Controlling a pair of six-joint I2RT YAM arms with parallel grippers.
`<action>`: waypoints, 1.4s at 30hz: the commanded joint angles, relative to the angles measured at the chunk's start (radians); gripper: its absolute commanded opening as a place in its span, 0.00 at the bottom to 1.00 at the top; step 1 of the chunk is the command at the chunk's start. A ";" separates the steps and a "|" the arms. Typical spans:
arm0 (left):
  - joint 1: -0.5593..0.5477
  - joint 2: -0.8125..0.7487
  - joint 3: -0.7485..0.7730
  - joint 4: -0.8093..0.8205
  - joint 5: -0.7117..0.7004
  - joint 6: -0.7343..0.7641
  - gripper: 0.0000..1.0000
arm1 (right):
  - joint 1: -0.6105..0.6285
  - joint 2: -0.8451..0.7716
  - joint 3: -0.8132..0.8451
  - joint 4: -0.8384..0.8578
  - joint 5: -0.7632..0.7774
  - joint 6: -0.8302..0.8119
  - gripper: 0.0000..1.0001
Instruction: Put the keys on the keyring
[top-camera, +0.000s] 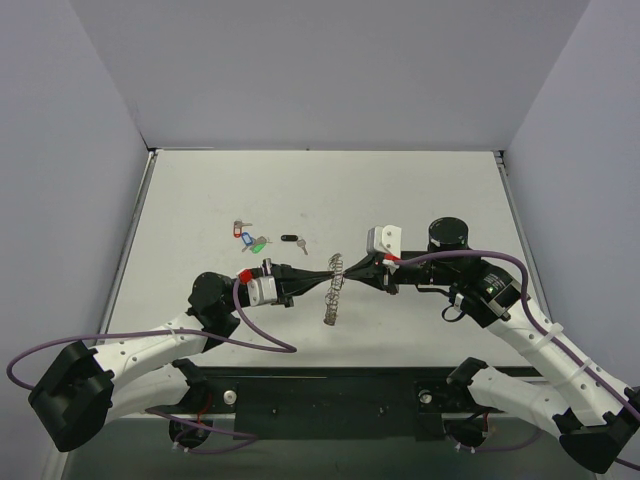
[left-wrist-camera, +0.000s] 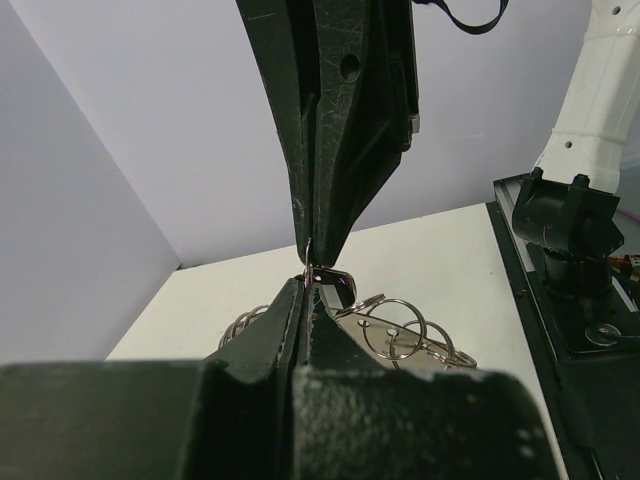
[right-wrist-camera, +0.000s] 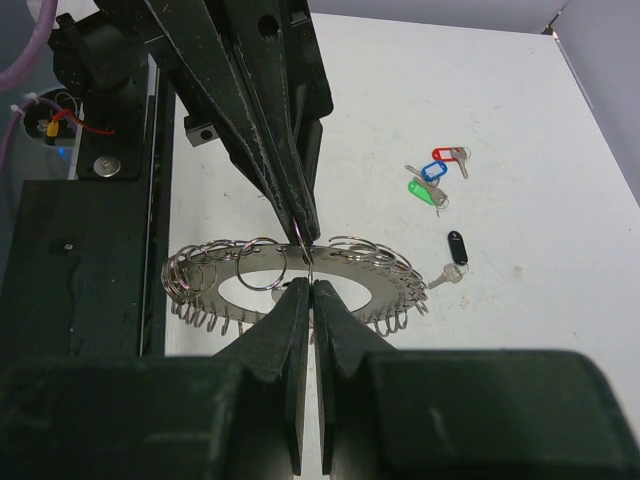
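Top view: the left gripper (top-camera: 327, 275) and the right gripper (top-camera: 349, 271) meet tip to tip. The keyring (top-camera: 334, 292) hangs edge-on between them, drooping from the two tips toward the bases. The keys (top-camera: 247, 239) lie on the table (top-camera: 420, 190) well apart from both claws, out beyond the left claw's wrist. The black-tagged key (top-camera: 291, 239) is the closest. None is on the loop yet.

Left wrist view: this claw's own fingers are pressed together, and right at their tip a small ring (left-wrist-camera: 318, 265) is nipped. The right claw's points come down from above onto that same ring. The rest of the fringe fans out just beyond the tips.

Right wrist view: jaws together here too, clamped on that ring at the loop's near edge, with the left claw's points meeting them. The coloured tags sit well off to this claw's right.

My read is that this is the holding step, with both claws on one ring and no key in hand. Next, one claw should hold the ring while the other lets go and fetches a key, likely the black one. Threading it will need fine alignment.
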 joint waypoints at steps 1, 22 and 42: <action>0.007 -0.016 0.015 0.060 -0.026 0.012 0.00 | -0.008 -0.005 0.034 0.028 -0.036 -0.005 0.00; 0.005 -0.013 0.018 0.062 -0.002 0.006 0.00 | -0.005 -0.001 0.028 0.054 -0.031 0.007 0.00; 0.005 -0.007 0.023 0.060 0.017 -0.001 0.00 | -0.006 -0.001 0.018 0.049 -0.020 0.007 0.00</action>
